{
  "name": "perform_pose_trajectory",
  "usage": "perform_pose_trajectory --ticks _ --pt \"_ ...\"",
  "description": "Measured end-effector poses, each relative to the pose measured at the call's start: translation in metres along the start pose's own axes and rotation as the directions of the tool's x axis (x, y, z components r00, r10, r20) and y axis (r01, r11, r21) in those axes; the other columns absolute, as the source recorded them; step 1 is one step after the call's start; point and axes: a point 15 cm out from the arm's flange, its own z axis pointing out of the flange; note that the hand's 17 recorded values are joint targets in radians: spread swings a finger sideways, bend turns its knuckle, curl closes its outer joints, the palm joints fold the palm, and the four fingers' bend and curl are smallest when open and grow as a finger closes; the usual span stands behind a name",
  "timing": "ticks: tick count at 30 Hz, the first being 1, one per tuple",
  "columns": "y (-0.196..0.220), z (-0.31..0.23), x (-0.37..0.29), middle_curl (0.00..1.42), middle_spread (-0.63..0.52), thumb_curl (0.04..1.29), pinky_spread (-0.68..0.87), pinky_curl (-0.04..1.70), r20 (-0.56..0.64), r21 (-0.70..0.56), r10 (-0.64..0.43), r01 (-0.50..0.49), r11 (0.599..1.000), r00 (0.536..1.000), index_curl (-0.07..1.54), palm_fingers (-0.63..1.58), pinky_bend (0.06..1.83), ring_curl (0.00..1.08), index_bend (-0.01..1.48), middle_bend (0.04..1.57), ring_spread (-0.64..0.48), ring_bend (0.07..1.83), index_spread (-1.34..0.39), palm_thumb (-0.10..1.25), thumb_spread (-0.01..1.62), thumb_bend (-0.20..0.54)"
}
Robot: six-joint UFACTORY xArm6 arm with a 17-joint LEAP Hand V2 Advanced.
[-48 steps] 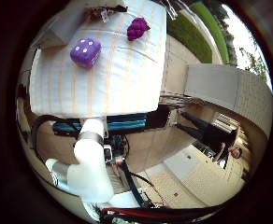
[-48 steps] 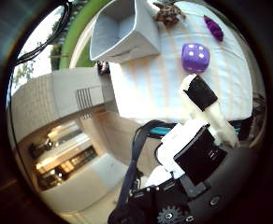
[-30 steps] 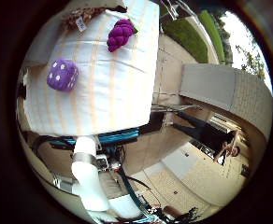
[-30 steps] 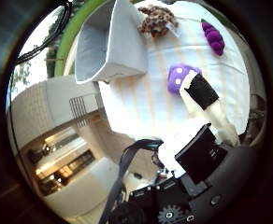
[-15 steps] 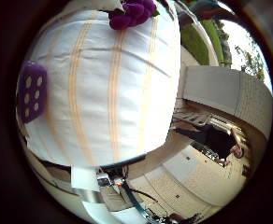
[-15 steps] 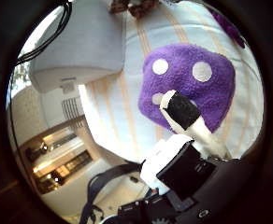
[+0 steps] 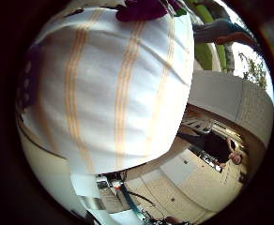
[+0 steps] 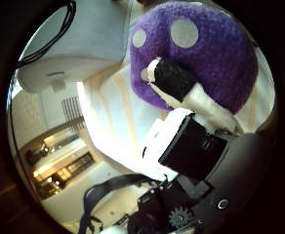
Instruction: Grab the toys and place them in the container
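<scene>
A purple plush die point(image 8: 211, 53) with white dots lies on the striped cloth and fills much of the thumb side view, very close to the palm. My right hand point(image 8: 196, 141) is right over it. One black-tipped finger point(image 8: 174, 80) reaches out fairly straight and rests its tip on the die's side. No other finger is seen around the die. The white container point(image 8: 79, 44) stands on the cloth right beside the die. A purple grape-bunch toy point(image 7: 141, 9) lies farther off on the same cloth.
The table cloth point(image 7: 118, 93) is white with orange stripes and drops off at an edge near the palm. Beyond the edge are paved ground, a pale wall point(image 7: 221, 103) and a green strip point(image 7: 205, 49).
The palm has dropped closer to the cloth. The die now looms larger, and the finger that hovered over it touches its side.
</scene>
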Motion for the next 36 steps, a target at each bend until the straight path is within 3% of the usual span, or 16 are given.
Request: perform_pose_trajectory --ticks 7,14,23,30,36 --pt "0.018 -0.016 -0.005 0.71 -0.16 0.46 0.38 0.39 0.009 -0.012 -0.026 0.026 1.0 1.0 0.42 1.17 1.05 0.62 0.3 0.92 0.05 1.13 -0.48 0.91 1.14 0.022" --pt "0.064 -0.048 -0.014 0.85 -0.19 0.54 0.32 0.54 0.037 -0.094 -0.064 0.068 0.993 0.997 0.59 1.0 1.27 0.72 0.46 1.07 -0.03 1.29 -0.66 0.97 1.14 -0.011" --pt "0.09 -0.128 -0.027 0.95 -0.21 0.59 0.27 0.67 0.061 -0.086 -0.123 0.128 0.988 0.991 0.81 0.86 1.39 0.77 0.57 1.16 -0.06 1.41 -0.78 0.95 1.17 -0.016" --pt "0.083 -0.227 -0.062 1.0 -0.22 0.62 0.24 0.73 0.102 0.106 -0.189 0.179 0.978 0.977 0.96 0.79 1.47 0.79 0.61 1.21 -0.07 1.47 -0.84 0.95 1.17 -0.015" --pt "0.049 -0.282 -0.108 1.02 -0.22 0.63 0.23 0.76 0.122 0.199 -0.262 0.235 0.951 0.957 1.04 0.76 1.5 0.8 0.61 1.23 -0.08 1.5 -0.85 0.95 1.17 -0.014"
